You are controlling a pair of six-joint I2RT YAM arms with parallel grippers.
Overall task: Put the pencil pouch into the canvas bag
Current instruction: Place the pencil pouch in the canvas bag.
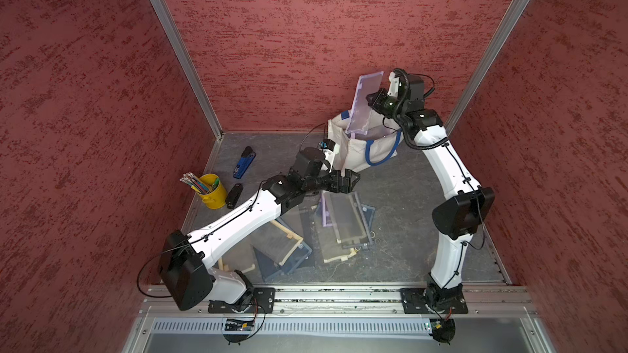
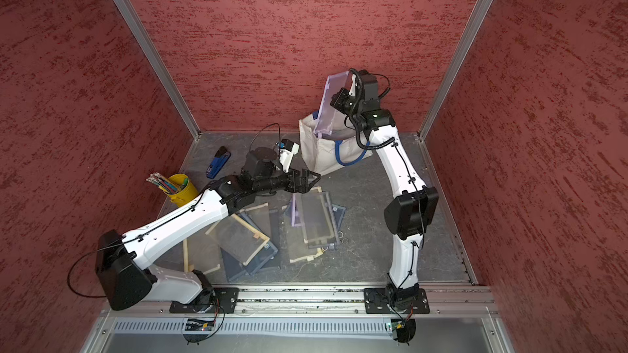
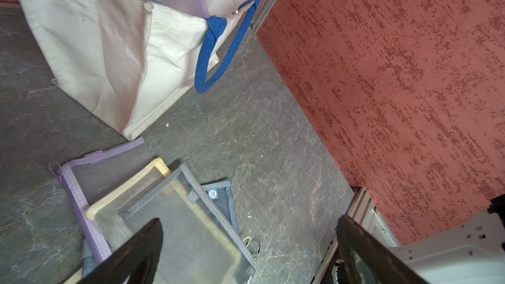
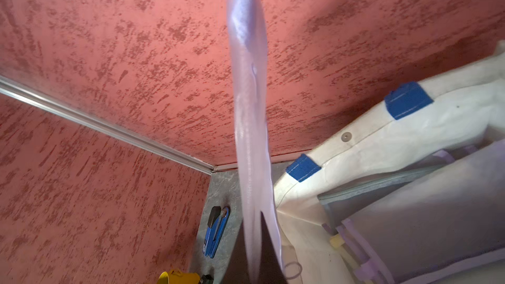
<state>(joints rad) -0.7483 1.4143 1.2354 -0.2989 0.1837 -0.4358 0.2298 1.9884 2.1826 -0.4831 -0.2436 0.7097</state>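
1. Right gripper (image 1: pixel 372 100) is raised high at the back of the cell, its jaws pinched tight on a lilac, translucent mesh pencil pouch (image 1: pixel 365 103), flat and rectangular.
2. In both top views the gripper clamps the pencil pouch (image 2: pixel 329 103) partway along one long edge. The pouch hangs steeply tilted, its upper end above the gripper (image 2: pixel 334 100) and its lower end pointing down.
3. That lower end meets the open mouth of the boxy off-white canvas bag (image 1: pixel 350 154) with blue loop handles, which stands on the grey stone-look tabletop (image 1: pixel 407 198) directly beneath the gripper.
4. From the right wrist view the pouch (image 4: pixel 250 105) is seen edge-on, running away from the dark fingers (image 4: pixel 266 241), with the bag's rim (image 4: pixel 382 137) and its snap button just beside it.
5. More mesh pouches (image 4: pixel 410 214), edged in lilac and grey, already lie inside the bag.
6. Left gripper (image 1: pixel 353 178) hovers well above the tabletop in front of the bag (image 2: pixel 316 154), jaws spread wide and holding nothing.
7. Its wrist view shows the two fingers far apart (image 3: pixel 249 219) above a heap of mesh pouches (image 3: pixel 177 209) on the tabletop, near the bag's front corner (image 3: pixel 95 50).
8. A yellow bucket of pencils (image 1: pixel 212 191) and a blue stapler (image 1: pixel 243 163) sit close together, towards the robot's left.
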